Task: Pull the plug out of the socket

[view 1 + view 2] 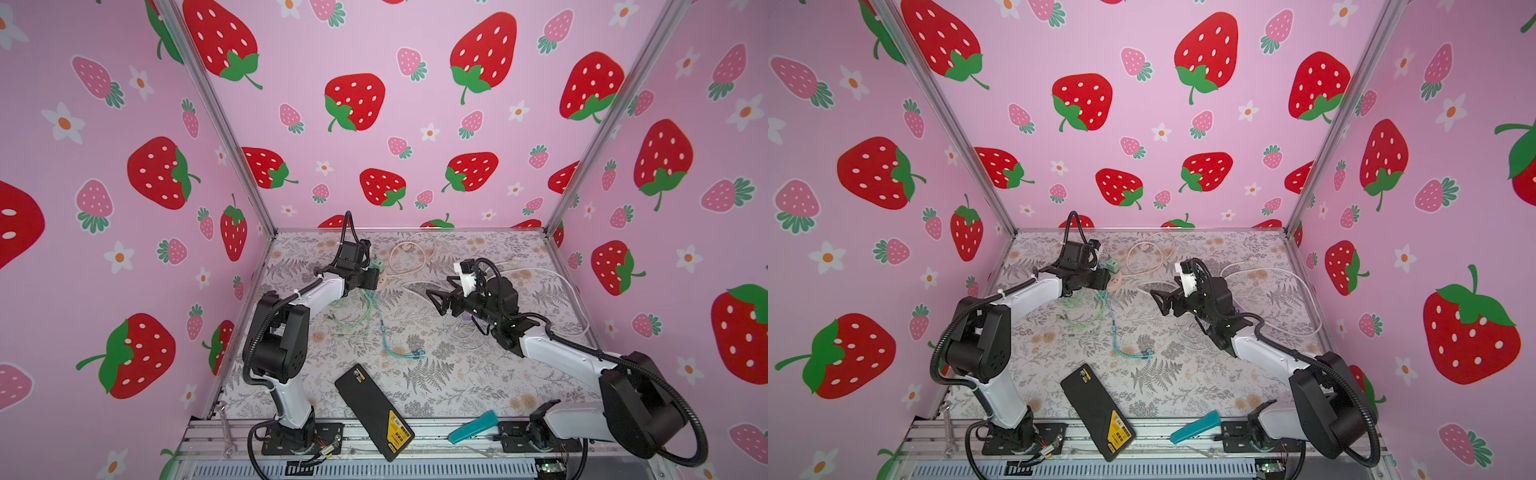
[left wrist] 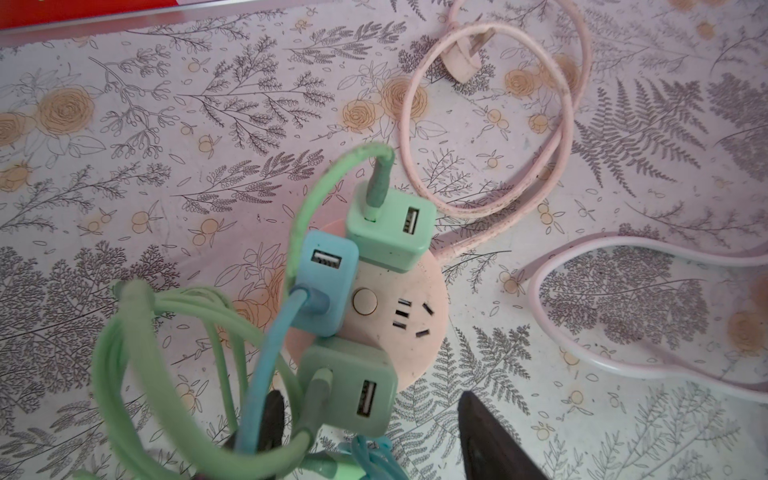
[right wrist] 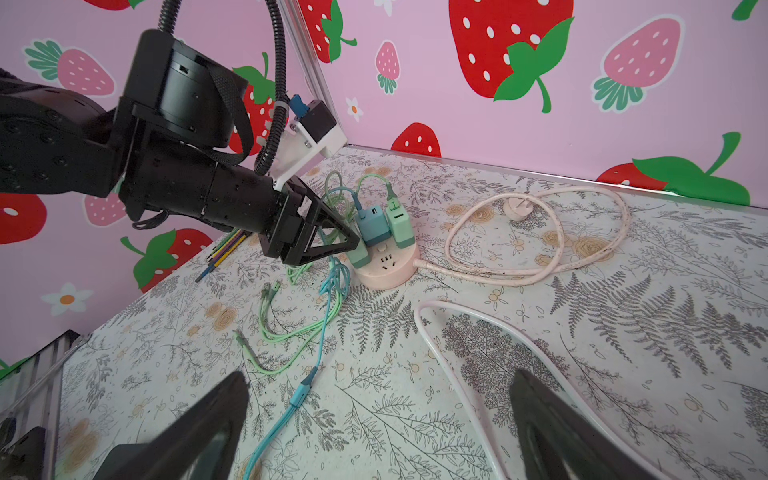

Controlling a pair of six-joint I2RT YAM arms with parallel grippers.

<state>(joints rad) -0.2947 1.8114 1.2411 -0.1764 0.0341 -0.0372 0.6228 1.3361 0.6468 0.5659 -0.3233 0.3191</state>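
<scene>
Pink plastic, round and low: the socket [image 1: 381, 284] sat toward the back left of the table [image 1: 457, 374] in both top views. The left gripper [image 1: 375, 277] was right at it, and the right gripper [image 1: 435, 302] hung well apart to the right. The plugs were too small there to sort out. Left wrist view gave the detail: three cube plugs standing in the socket [image 2: 415, 332]. They were a far green plug [image 2: 390, 237], a blue plug [image 2: 328, 282] and the nearer green plug [image 2: 349, 386], which lay between the left gripper's fingers [image 2: 486, 436]. The jaws stood apart, with a clear gap on one side. The other finger was half buried in green and blue cables [image 2: 135, 307], so I could not tell whether it touched. No grip yet, I judged. Right wrist view showed the left gripper [image 3: 353, 245] at the nearer green plug [image 3: 360, 258] from the side. The right gripper [image 3: 380, 376] had its fingers spread wide and held nothing. I judged the plug light, rigid and smooth-sided, likely slippery. It was best taken on its flat side faces, low on the body, never by the soft cable. The socket looked light and unfixed, so it could lift with the plug unless pinned.
</scene>
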